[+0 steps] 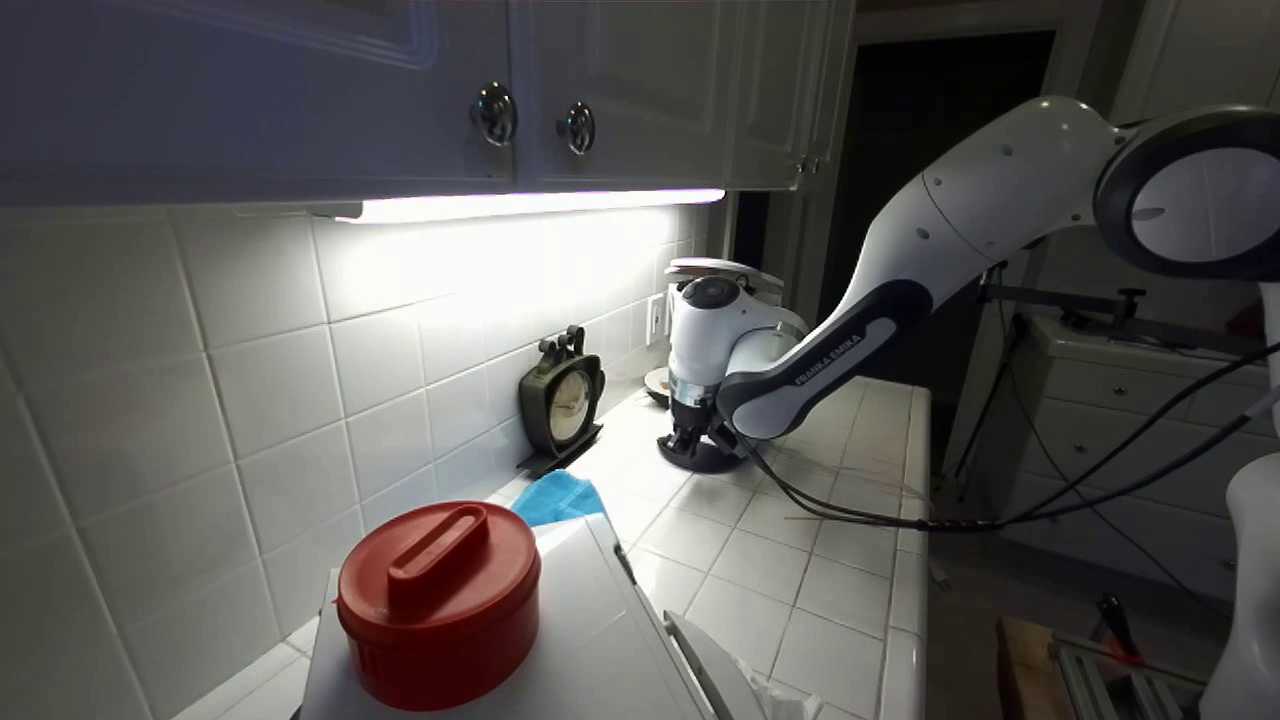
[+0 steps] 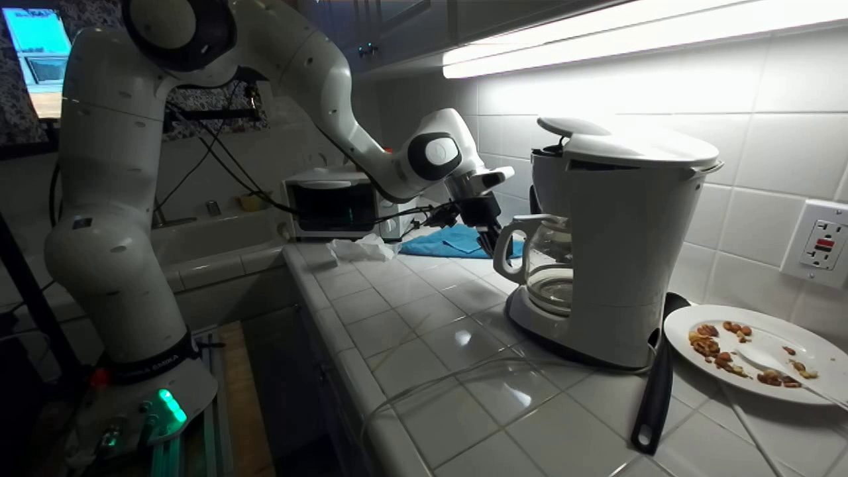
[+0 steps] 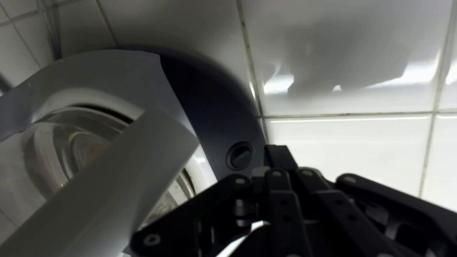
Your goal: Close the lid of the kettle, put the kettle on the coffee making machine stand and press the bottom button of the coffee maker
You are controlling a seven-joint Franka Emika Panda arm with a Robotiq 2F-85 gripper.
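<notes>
The coffee maker [image 2: 626, 258] is white with a dark lower edge; a flap on its top stands raised. On its stand [image 2: 540, 322] sits the kettle [image 2: 546, 255], a glass carafe whose pale handle [image 2: 510, 255] points toward the arm. Whether the kettle's lid is closed cannot be told. In the wrist view the bottom button [image 3: 240, 156], dark and round, lies on the dark front of the base. My gripper [image 3: 280, 157] is shut with nothing held, its tips just right of the button there. In an exterior view the arm covers most of the coffee maker.
A white plate [image 2: 811, 391] with nuts and a black-handled utensil [image 2: 656, 397] lie beside the machine. A cord [image 2: 424, 391] crosses the tiles. A blue cloth [image 2: 444, 243], a clock [image 1: 565, 400] and a red-lidded tub [image 1: 440, 620] stand along the counter, under low cabinets [image 1: 620, 90].
</notes>
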